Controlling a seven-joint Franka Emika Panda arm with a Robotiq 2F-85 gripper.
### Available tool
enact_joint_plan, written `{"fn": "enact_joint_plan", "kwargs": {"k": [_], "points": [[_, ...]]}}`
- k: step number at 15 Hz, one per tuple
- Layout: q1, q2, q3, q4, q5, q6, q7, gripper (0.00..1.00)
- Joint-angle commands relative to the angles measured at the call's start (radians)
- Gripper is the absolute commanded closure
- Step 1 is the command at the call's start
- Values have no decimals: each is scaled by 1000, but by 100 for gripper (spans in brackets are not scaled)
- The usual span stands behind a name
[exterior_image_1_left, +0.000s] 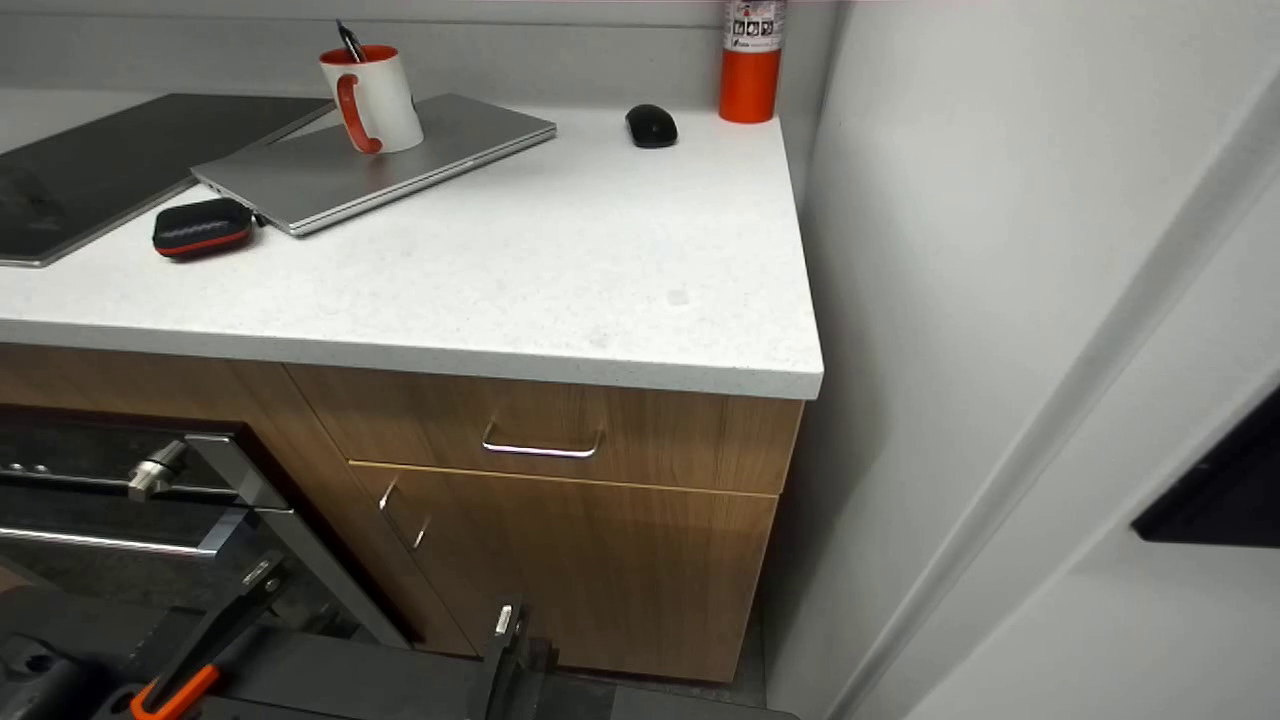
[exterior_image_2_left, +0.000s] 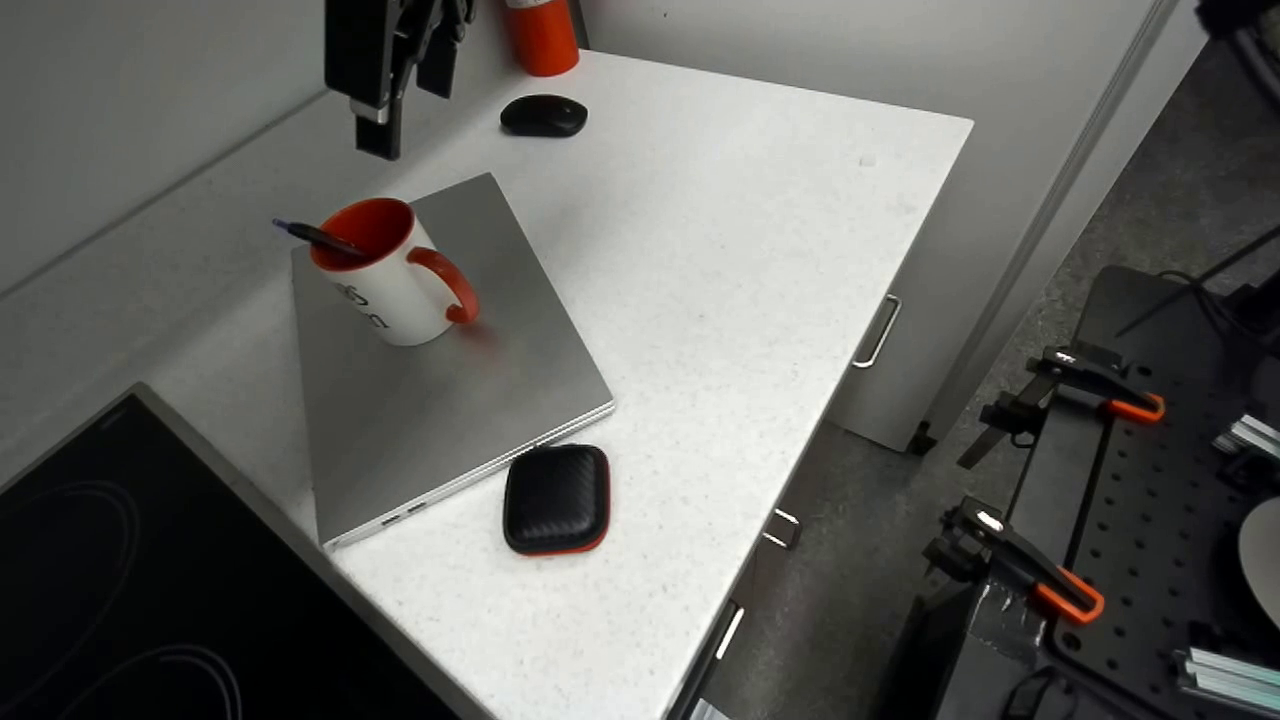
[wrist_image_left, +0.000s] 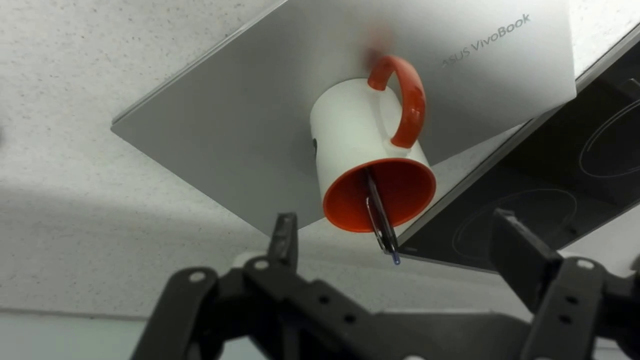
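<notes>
Pincer spread wide, pen in nearby mug, mug on laptop, black case, mouse, cooktop around it

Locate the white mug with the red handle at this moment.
In both exterior views the mug stands upright left of the picture's centre, on the closed silver laptop, with a slim dark pen sticking out of it.

One mug, one pen and one laptop are counted. One computer mouse, one small case and one red cylinder are also found. One cooktop, one oven and one worktop are shown, and one drawer and one knob are seen in an exterior view. Two clamps are counted in both exterior views. One gripper is counted, and two fingers are seen on it.
</notes>
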Motion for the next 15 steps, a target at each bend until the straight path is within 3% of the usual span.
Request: {"fn": "enact_joint_plan", "kwargs": {"k": [1,4,8,14,15], "points": [[-56,-1,58,1,-13,1,11,0],[-59,10,71,12,5,4,-16,0],[-64,71,144,59,38,116,-21,0],[-83,203,231,147,-8,218,21,0],[-50,220,195,158,7,232,2,0]]}}
